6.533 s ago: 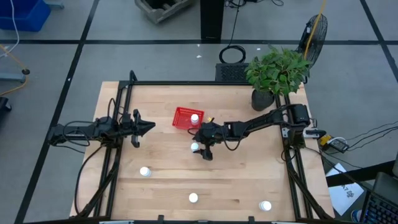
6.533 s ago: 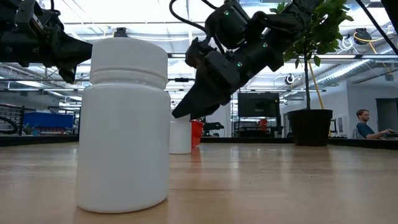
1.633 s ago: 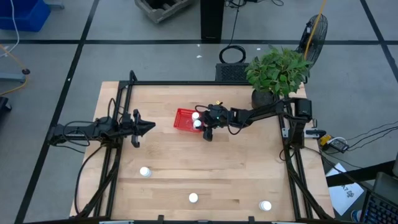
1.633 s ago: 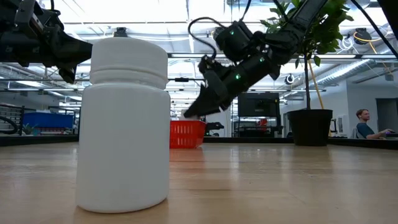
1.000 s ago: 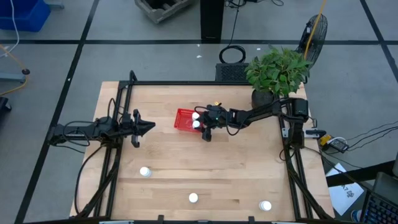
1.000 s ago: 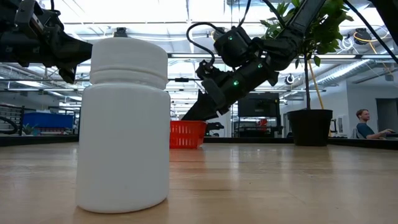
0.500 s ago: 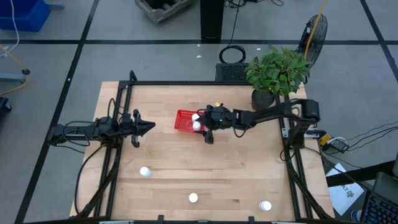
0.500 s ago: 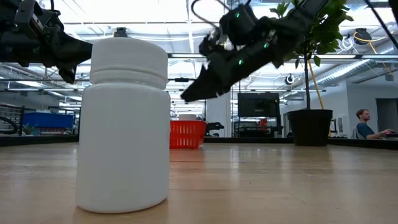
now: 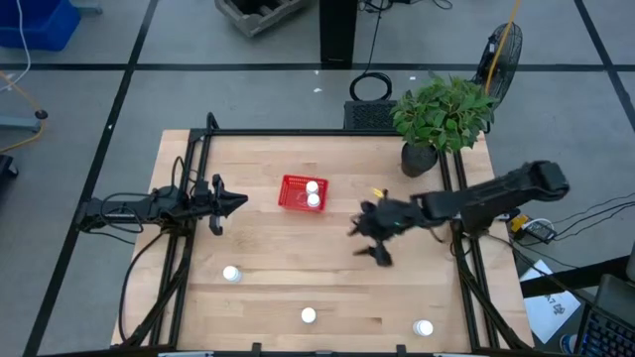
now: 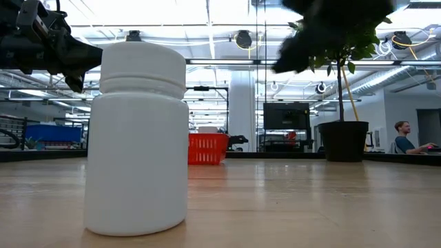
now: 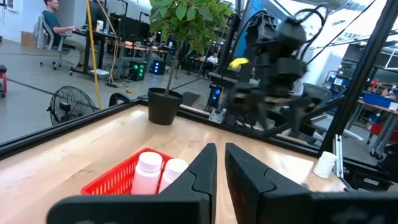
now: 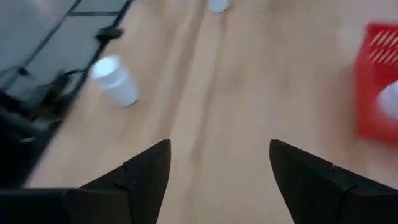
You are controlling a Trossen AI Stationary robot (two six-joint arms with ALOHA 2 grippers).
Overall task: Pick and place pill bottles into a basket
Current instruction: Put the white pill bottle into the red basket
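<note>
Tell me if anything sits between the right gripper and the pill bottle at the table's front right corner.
Nothing visible does. The right gripper hangs open over bare wood, and only bare table lies between it and that pill bottle. The basket sits off to the other side.

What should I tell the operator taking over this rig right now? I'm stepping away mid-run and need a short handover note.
Right gripper: open, empty, above bare table right of the basket.
Left gripper: fingers nearly together, empty, waiting left of the basket.
Done: two pill bottles stand in the basket.
Left: three bottles on the near part of the table: near-left bottle, near-middle bottle, near-right bottle.
</note>
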